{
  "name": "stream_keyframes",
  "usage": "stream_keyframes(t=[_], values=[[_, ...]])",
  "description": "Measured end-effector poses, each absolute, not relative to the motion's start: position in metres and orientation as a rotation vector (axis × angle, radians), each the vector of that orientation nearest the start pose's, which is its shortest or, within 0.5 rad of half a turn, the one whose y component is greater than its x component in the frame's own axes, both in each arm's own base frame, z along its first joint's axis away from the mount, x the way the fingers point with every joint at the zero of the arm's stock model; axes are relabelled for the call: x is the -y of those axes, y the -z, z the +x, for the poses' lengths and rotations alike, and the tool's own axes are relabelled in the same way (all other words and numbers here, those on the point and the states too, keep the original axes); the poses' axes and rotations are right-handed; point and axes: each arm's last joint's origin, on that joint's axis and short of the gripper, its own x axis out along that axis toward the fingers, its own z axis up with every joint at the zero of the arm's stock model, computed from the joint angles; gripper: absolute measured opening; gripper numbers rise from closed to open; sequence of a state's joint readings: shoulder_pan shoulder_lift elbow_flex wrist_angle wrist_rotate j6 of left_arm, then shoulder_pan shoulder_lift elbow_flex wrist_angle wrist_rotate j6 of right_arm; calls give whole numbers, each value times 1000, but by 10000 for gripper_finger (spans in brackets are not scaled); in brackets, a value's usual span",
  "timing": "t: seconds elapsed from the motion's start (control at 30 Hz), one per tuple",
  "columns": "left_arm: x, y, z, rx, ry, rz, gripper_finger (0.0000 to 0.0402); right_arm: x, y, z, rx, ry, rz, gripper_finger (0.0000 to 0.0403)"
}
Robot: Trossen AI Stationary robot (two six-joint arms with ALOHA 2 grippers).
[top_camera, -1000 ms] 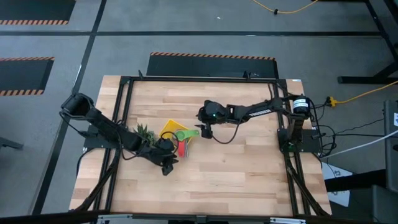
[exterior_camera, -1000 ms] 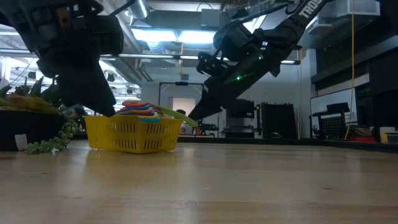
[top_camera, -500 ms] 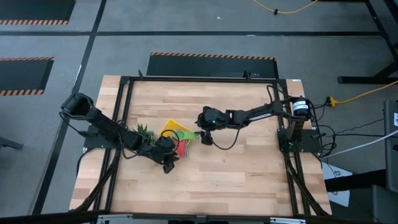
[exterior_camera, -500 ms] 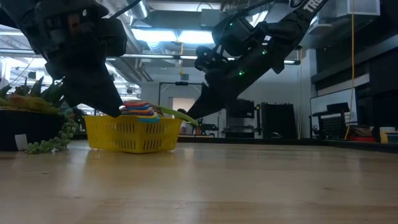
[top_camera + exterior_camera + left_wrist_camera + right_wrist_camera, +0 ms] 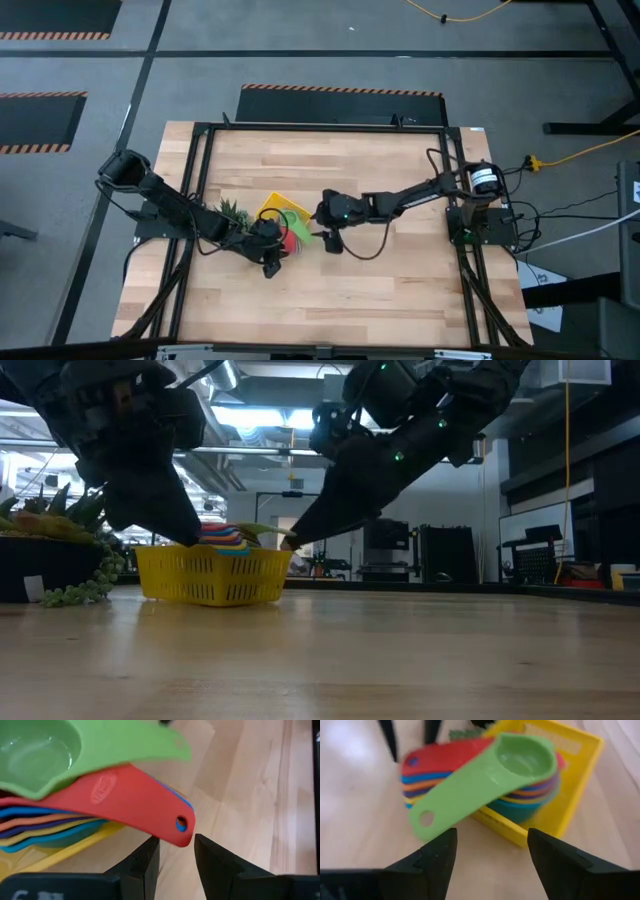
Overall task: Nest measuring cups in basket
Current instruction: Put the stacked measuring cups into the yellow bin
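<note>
Atop the nested plastic cup stack (image 5: 485,790) in the square yellow basket (image 5: 580,780), green scoop (image 5: 520,757) sits askew; your right tool (image 5: 490,852), spread and empty, should nudge its handle into line.

1. The counter (image 5: 380,270) is pale wood in narrow joined strips, smooth with a faint satin sheen.
2. The basket (image 5: 580,775) is bright yellow plastic, smooth, its low walls slotted.
3. The green measuring cup (image 5: 520,762) is glossy moulded plastic, and light catches the inside of its bowl.
4. The red measuring cup (image 5: 130,800) looks a duller, near-matt plastic, with raised lettering moulded into the handle.
5. The fingers (image 5: 142,865) of the left hand (image 5: 172,860) are dark matt plastic; those (image 5: 437,855) of the right hand (image 5: 492,857) look the same.
6. The counter's frame (image 5: 320,128) is black metal bar.
</note>
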State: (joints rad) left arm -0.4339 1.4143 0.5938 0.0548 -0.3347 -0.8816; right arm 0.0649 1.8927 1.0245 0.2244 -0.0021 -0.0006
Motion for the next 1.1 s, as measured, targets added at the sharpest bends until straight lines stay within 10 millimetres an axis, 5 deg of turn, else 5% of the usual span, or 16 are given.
stream_keyframes(t=[0.6, 0.8, 1.1], values=[[99, -161, 240, -664, -234, -557, 115, -47, -159, 388, -524, -129, -62, 248], [99, -161, 240, -665, -232, -557, 115, -46, -183, 383, -494, -129, -92, 248], [99, -161, 239, -667, -231, -557, 115, -37, -181, 379, -559, 87, -206, 248]])
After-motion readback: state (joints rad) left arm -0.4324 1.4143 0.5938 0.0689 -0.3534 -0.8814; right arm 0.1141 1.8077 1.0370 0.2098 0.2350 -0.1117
